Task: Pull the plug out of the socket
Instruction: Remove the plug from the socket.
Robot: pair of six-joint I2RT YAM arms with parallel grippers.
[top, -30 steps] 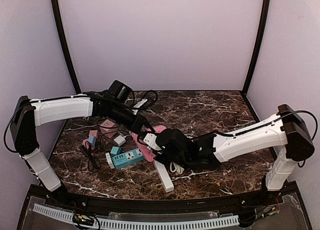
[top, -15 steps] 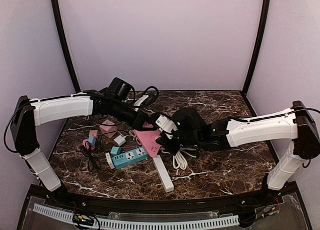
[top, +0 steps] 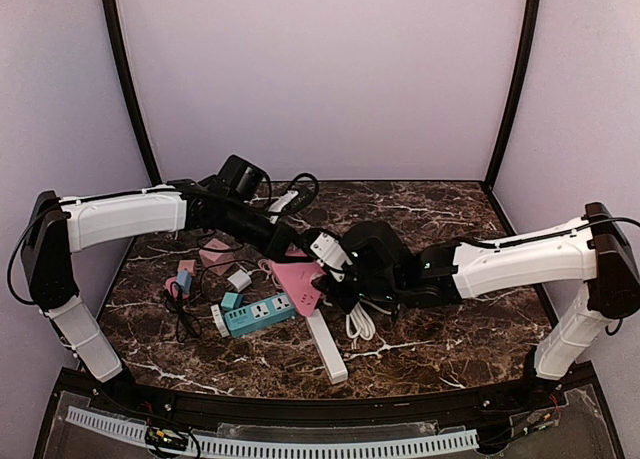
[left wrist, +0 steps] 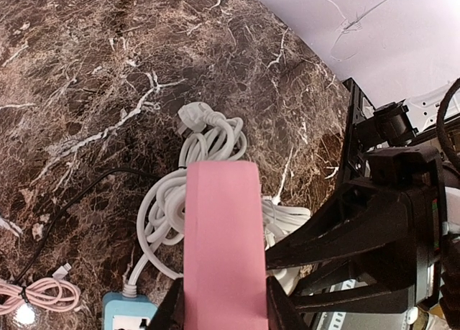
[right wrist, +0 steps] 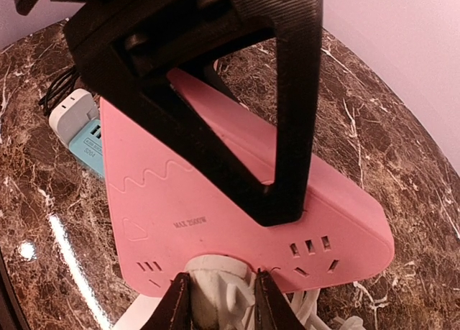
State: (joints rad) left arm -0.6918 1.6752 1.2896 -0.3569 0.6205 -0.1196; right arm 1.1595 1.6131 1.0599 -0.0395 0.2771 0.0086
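From above, the left gripper (top: 293, 263) was clamped on the pink socket (top: 298, 282), a flat triangular strip held off the table (top: 450, 329) over its middle, well away from every edge. The right gripper (top: 332, 282) met it from the opposite side, its jaws narrowed on something at the strip's near-right edge that this view did not resolve. A coil of white cable (top: 358, 321) hung and lay beneath them. A teal power strip (top: 258, 316) and a white strip (top: 327, 347) lay toward the near edge. Lifting the socket probably gave both arms room to pull in line.

In the left wrist view, the socket appeared edge-on, pinched flat between the two fingers (left wrist: 175, 310) at the bottom of the frame. The right arm's black claw crowded in from the right, and the cable was looped on the table below. That squeeze across the socket's thin faces looked meant to brace it against a tug.

In the right wrist view, the white plug (right wrist: 219, 292) sat between the right fingers (right wrist: 177, 301), held by its body. It was still seated in the pink socket's edge with no gap showing. The left claw's black frame straddled the socket's face above. With one arm anchoring and the other on the plug, a straight pull apart seemed the step in hand.
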